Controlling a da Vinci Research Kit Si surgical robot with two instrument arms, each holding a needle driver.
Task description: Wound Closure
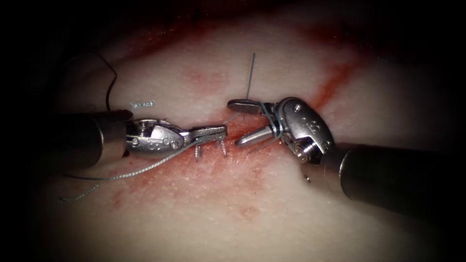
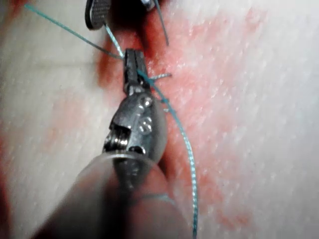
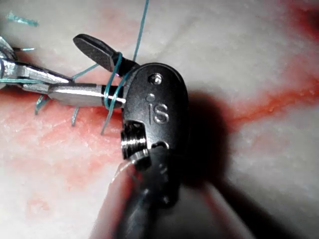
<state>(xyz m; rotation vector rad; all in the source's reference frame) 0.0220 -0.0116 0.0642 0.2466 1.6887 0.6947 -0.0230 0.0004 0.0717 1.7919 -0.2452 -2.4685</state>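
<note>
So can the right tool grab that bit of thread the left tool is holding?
Probably yes. The right tool has its jaws open, with thread looped around them, and sits right next to the left tool, which is shut on the thread. Nothing lies between them.

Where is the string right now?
In the endoscope view, the thread loops around the right tool's open jaws over the cut, and the left tool pinches it.

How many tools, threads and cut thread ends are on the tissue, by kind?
Needle drivers: 2, left tool shut on the thread, right tool open with thread looped round its jaws.
Thread: 1 strand.
Cut ends of thread by the cut: about 3, hard to separate.
Tissue: 1.
Total: about 7.
</note>
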